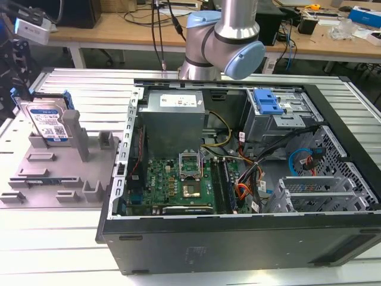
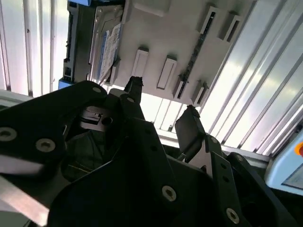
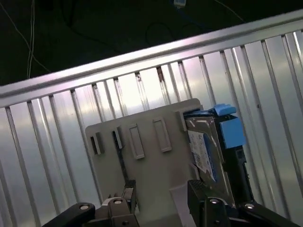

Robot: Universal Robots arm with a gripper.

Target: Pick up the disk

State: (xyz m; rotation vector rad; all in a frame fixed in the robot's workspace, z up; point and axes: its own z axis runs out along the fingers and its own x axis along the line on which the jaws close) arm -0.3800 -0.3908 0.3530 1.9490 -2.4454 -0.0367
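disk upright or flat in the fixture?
Upright: the disk stands on edge in the grey fixture, label facing outward, beside a tall post. The gripper is open, apart from it.

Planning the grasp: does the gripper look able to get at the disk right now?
Probably yes. The disk stands upright in the grey fixture with its top edge exposed, and the gripper is open and empty. A grey post close beside the disk may crowd one finger.

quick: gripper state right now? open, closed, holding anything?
Gripper: open, holding nothing. The flat silver metal disk with blue-and-white label stands in the grey plastic fixture, untouched.
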